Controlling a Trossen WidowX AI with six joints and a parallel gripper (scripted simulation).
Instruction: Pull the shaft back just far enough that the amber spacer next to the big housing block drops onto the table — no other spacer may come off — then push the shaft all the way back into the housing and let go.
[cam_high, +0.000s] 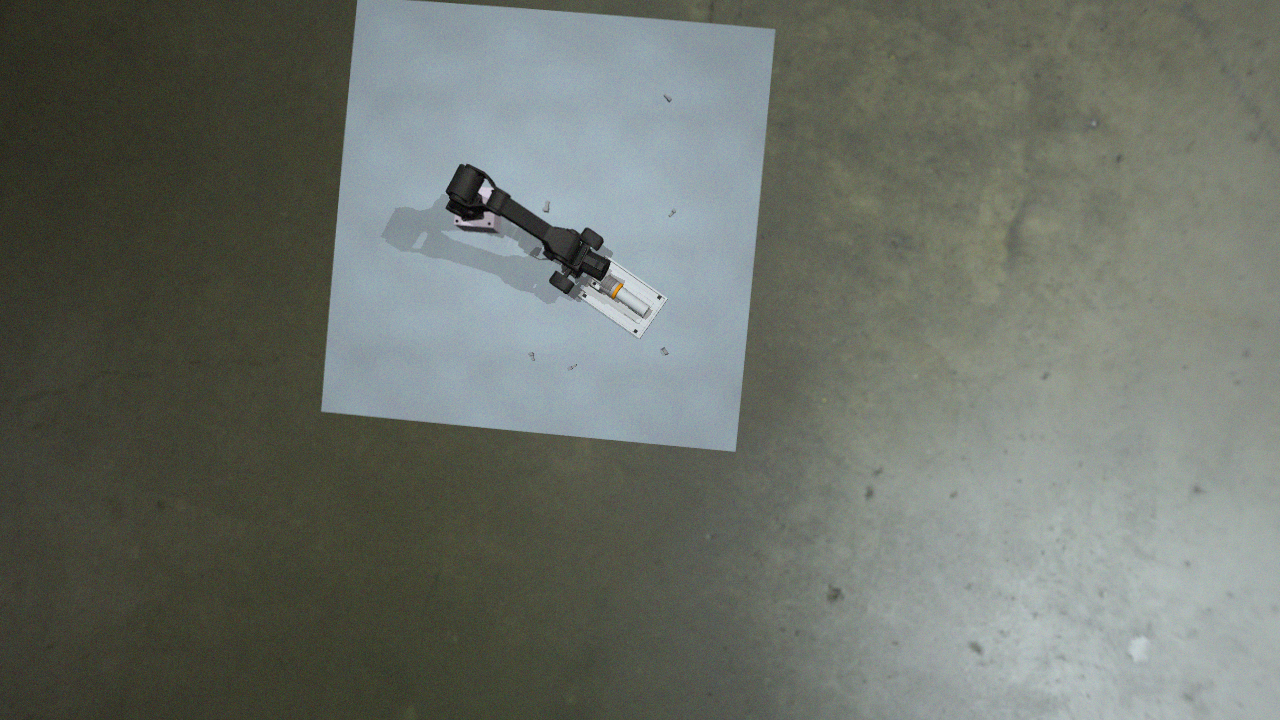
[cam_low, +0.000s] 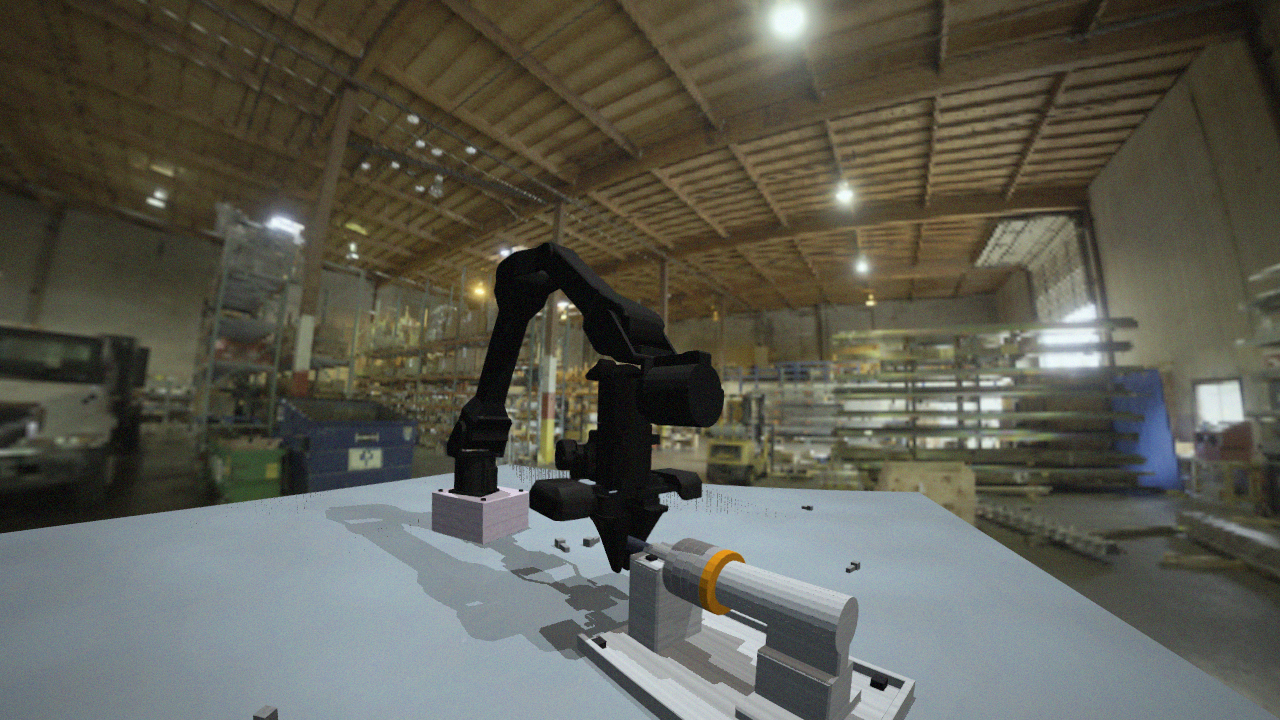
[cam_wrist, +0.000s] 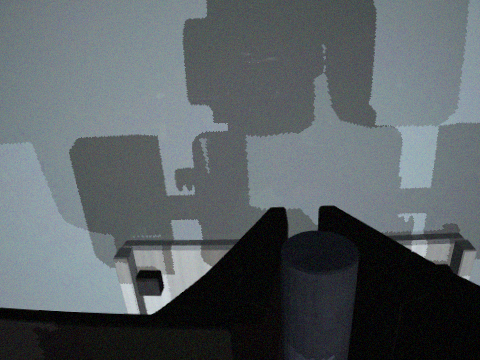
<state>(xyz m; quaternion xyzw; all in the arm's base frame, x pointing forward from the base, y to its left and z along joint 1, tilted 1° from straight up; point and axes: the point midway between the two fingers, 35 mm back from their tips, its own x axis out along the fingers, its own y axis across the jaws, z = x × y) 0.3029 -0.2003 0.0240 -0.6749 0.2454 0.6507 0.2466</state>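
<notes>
My gripper is shut on the near end of the grey shaft, which lies level. The shaft runs through a small grey support block and into the big housing block. The amber spacer sits on the shaft short of the housing. A grey spacer sits on the shaft between the amber one and the support block. The fixture stands on a white base plate.
The arm's pink pedestal stands behind the fixture on the pale blue table. Small bolts lie scattered, among them one in the top view and one in the exterior view. Concrete floor surrounds the table.
</notes>
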